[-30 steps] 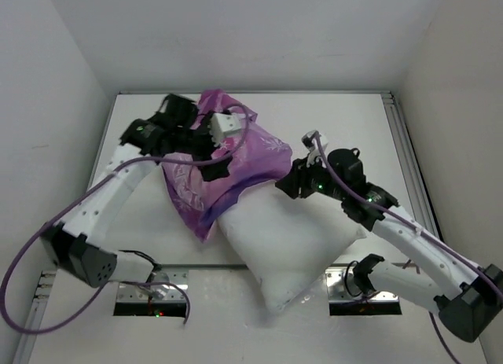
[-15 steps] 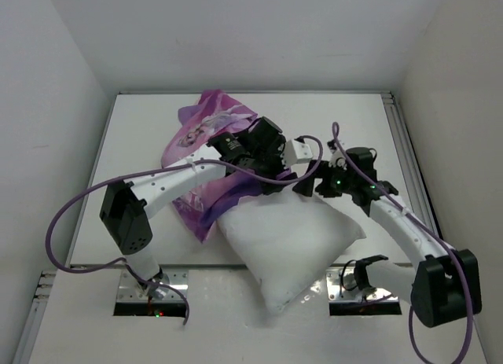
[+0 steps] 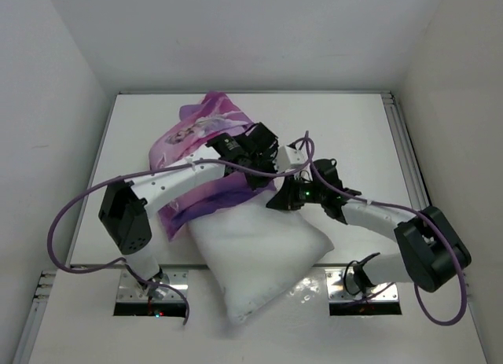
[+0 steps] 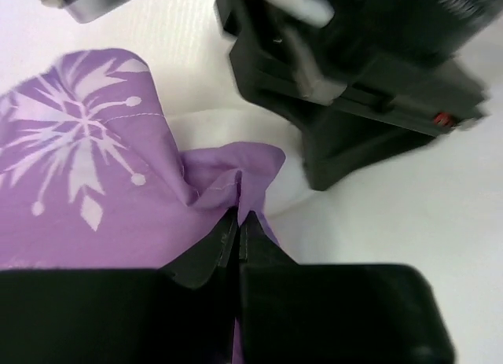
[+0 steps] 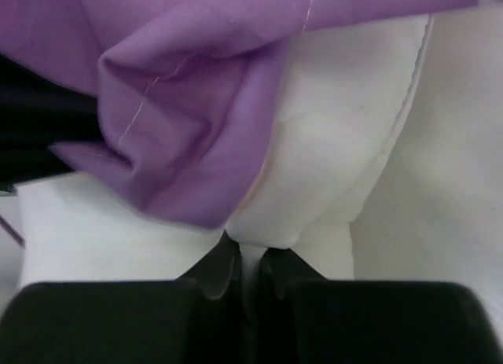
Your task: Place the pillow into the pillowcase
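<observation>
- Since half a second ago the pillow has slid toward 8 to 9 o'clock on the table, and the right arm has folded in toward the centre.
- At the centre, the left gripper is clamped on a puckered fold of the pillowcase.
- Beside it, the right gripper pinches a bulge of white pillow fabric, just under the purple cloth.
- Only the pillow's 12 o'clock end is under the pillowcase; the rest lies bare toward 6 o'clock.

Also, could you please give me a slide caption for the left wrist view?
Left gripper shut on a fold of the purple pillowcase, white pillow just beyond.
</observation>
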Available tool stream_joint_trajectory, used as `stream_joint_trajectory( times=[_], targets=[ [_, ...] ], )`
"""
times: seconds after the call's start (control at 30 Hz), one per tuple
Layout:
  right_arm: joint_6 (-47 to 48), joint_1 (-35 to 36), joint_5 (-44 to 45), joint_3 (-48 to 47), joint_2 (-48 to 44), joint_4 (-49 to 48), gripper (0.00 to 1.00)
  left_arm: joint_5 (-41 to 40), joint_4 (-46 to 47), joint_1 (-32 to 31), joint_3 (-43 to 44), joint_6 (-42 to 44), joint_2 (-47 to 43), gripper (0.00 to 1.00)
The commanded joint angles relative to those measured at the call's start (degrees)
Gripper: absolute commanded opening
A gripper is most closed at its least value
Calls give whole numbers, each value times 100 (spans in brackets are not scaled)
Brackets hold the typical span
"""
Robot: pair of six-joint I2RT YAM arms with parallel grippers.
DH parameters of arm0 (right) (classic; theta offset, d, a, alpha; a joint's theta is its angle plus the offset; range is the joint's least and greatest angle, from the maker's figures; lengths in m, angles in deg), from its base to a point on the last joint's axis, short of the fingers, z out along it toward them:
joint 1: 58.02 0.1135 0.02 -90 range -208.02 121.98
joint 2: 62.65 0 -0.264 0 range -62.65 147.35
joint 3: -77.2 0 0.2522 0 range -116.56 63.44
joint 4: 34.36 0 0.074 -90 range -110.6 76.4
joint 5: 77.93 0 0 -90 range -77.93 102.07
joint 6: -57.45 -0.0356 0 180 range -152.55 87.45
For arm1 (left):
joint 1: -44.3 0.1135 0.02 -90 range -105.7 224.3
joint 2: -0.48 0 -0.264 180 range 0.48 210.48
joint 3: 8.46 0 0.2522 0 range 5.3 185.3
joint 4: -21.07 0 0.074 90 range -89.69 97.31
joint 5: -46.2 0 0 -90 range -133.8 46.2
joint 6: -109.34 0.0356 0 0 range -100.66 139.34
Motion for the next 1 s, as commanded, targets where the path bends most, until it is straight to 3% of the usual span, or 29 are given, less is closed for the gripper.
stream_joint_trajectory(
  times=[0.0, 0.13, 0.27, 0.3, 0.43, 0.57, 0.7, 0.83, 0.97],
  targets=[
    [-441, 238, -68, -264, 18, -1292, 0, 649, -401, -32, 675, 109, -362, 0],
    [-672, 229, 862, -378, -543, -1593, 0, 1317, -630, 4, 1476, 557, -1010, 0],
    [-243, 422, 2645, -1132, -1150, -1312, 0, 1572, -1165, -110, 2434, 953, -1022, 0],
    [-163, 579, 3292, -1274, -1290, -1408, 0, 1634, -1167, -119, 2557, 997, -1048, 0],
    [66, 1002, 4335, -1504, -1502, -2294, 0, 2021, -1289, -111, 2848, 1103, -908, 0],
    [651, 1826, 4836, -1600, -1643, -2386, 0, 1864, -729, 231, 2804, 752, -758, 0],
    [1489, 2443, 6642, -1504, -1722, -2069, 0, 1591, 98, 864, 2813, -361, -688, 0],
    [1990, 2392, 7008, -1635, -1635, -1638, 0, 1065, 801, 1243, 2743, -1032, -591, 0],
    [1456, 1902, 6289, -1968, -1284, -682, 0, 967, 978, 1313, 2173, -1077, -635, 0]
  ],
)
